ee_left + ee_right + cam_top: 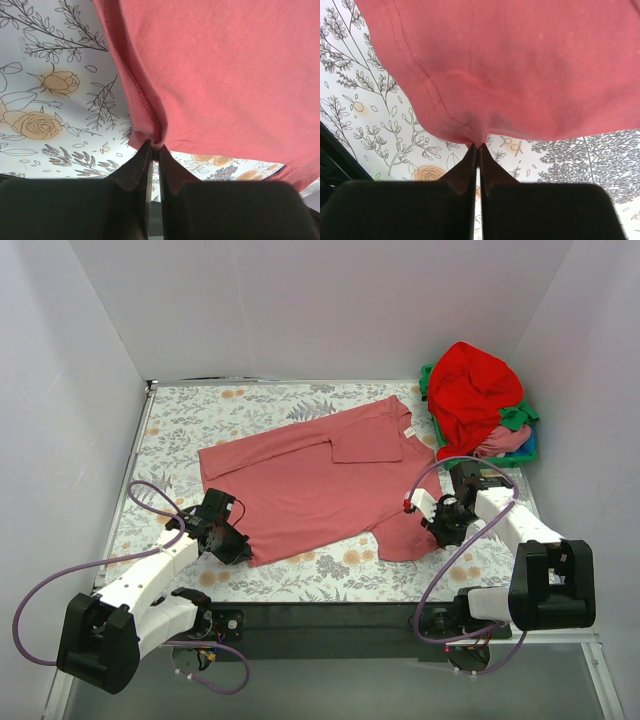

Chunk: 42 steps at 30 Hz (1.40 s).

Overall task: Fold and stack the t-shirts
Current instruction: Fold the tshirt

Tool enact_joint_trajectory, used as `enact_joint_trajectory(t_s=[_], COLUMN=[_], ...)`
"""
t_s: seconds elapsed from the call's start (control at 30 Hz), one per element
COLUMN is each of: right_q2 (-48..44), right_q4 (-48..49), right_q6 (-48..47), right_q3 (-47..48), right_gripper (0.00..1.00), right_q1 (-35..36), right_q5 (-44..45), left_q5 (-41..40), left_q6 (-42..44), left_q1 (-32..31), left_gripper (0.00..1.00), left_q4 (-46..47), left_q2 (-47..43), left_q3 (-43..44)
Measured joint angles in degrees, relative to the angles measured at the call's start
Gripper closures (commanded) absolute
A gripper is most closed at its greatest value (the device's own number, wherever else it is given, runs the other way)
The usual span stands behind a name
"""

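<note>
Both clamped on rose-pink t-shirt (320, 480) — left pincer (155, 146) at hem corner, right pincer (478, 146) at sleeve edge

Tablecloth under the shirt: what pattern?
White tablecloth, drawn flowers and leaves; clearest in left wrist view.

White left arm (150, 575), white right arm (520, 525), black joint blocks (95, 640), looping purple cables (460, 458), 2 matte black claw fingers (132, 172)

Dusty rose-pink t-shirt (310, 485) on a white table cover (250, 400) printed with fine grey-black leafy sprigs, peach-orange roses and lavender stems. Bright red t-shirt (470, 390) heaped above a green t-shirt (516, 418) and a pink t-shirt (500, 442). White arms (150, 578) with black joints and purple cables (455, 459).
</note>
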Motion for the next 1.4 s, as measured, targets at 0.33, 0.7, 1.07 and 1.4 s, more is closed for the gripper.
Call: enact_joint_trajectory(t_s=[0.33, 0.7, 1.07, 1.4], right_q2=[0.83, 1.05, 2.56, 4.46], right_q4=[-0.90, -1.27, -1.73, -1.84], right_q6=[0.28, 1.11, 2.03, 3.08], right_q3=[4.52, 8.46, 12.04, 14.49], right_gripper=[0.99, 0.99, 0.99, 0.99], right_q1=[0.00, 0.07, 0.90, 1.66], right_q5=[-2.67, -5.29, -6.88, -7.48], left_q5=[0.07, 0.07, 0.07, 0.09], left_q6=[0.09, 0.37, 0.52, 0.52], left_q1=[0.00, 0.00, 0.00, 0.00], left_gripper=[1.00, 1.00, 1.00, 1.00], left_q4=[-0.02, -0.24, -0.28, -0.24], left_q2=[0.00, 0.00, 0.00, 0.00], left_q3=[0.02, 0.46, 1.16, 1.18])
